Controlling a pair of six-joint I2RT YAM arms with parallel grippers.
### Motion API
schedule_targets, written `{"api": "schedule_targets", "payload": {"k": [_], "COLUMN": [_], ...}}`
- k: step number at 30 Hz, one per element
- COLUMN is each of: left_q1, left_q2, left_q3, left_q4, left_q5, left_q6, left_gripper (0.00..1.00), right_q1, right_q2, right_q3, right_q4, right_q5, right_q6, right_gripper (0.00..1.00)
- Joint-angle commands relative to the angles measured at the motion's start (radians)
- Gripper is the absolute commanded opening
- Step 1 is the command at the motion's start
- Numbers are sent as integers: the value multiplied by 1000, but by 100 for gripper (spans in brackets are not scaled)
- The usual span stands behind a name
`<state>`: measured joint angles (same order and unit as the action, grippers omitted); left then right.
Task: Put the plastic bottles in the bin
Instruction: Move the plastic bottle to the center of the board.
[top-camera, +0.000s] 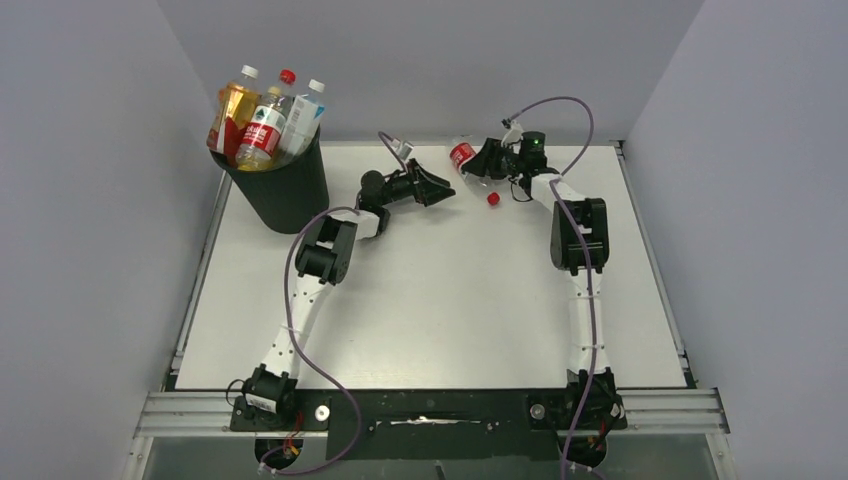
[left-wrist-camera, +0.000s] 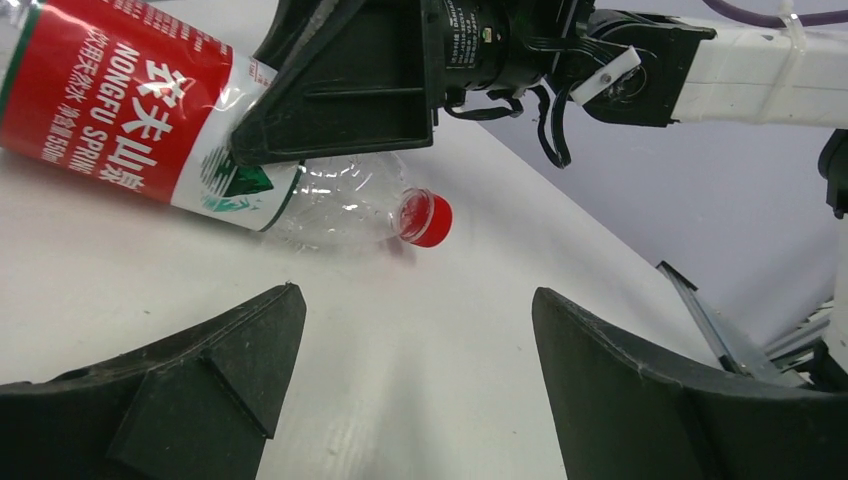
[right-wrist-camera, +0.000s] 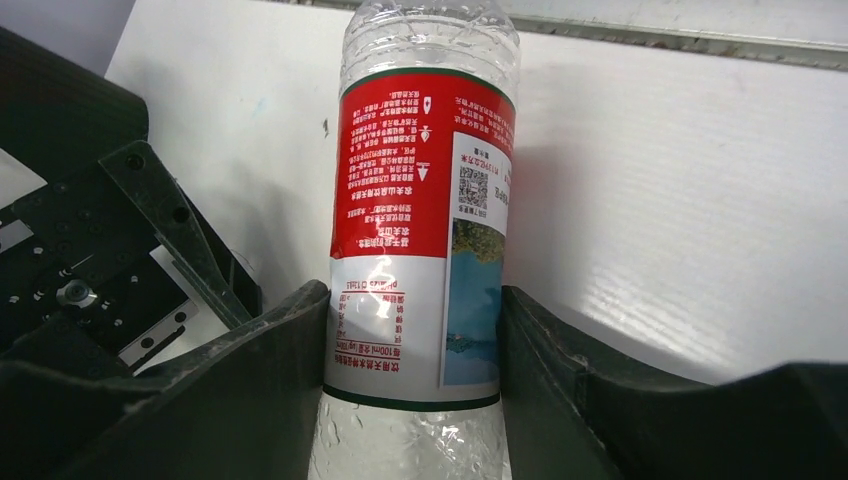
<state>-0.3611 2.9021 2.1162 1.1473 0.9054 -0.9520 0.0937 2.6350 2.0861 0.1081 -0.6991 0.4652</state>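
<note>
The right gripper (right-wrist-camera: 410, 310) has its two fingers pressed against opposite sides of a clear plastic bottle (right-wrist-camera: 420, 200), clamping it across the lower part of its red-and-white label. The bottle lies on its side near the far edge of the white table (top-camera: 430, 300), its red cap (left-wrist-camera: 425, 218) at the nearer end, down at the surface. Facing it from the left, the left gripper (left-wrist-camera: 417, 293) hangs near the bottle with its fingers spread wide and nothing between them. At the table's far left corner stands the black bin (top-camera: 285, 195), well apart from the held bottle. Four bottles poke up above its rim: an amber-filled bottle (top-camera: 235, 110), a red-labelled bottle (top-camera: 265, 125), a red-capped bottle and a blue-and-white-labelled bottle (top-camera: 303, 115), packed side by side.
</note>
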Motion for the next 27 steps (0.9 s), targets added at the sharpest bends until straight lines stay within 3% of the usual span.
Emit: {"api": "schedule_targets", "payload": {"k": [1,7,18,23,27], "left_q1": [-6,-19,-80,-102,-109], "left_q2": [-146,-302,-651,-812,-957], "left_q3": [-120,-367,-882,-1072,-1188], "left_q4": [152,275,341,240,64], "left_q5": [41,43,4,-26,-88], "left_q6": [-46,-106,-42,48,159], "left_gripper": [84,82,80,80,80], "right_q1": [23,44,116,166,198], "right_q2": [-83,-229,-520,-619,-684], "right_q3": [-100,-308,-668,-789,-880], "right_q4": [-85,-97,-84,-100,-96], "right_q5": [30,72,142,187,198], "right_q6": [-83,-136,-141,-125,-95], "right_gripper": [48,44,41,39,38]}}
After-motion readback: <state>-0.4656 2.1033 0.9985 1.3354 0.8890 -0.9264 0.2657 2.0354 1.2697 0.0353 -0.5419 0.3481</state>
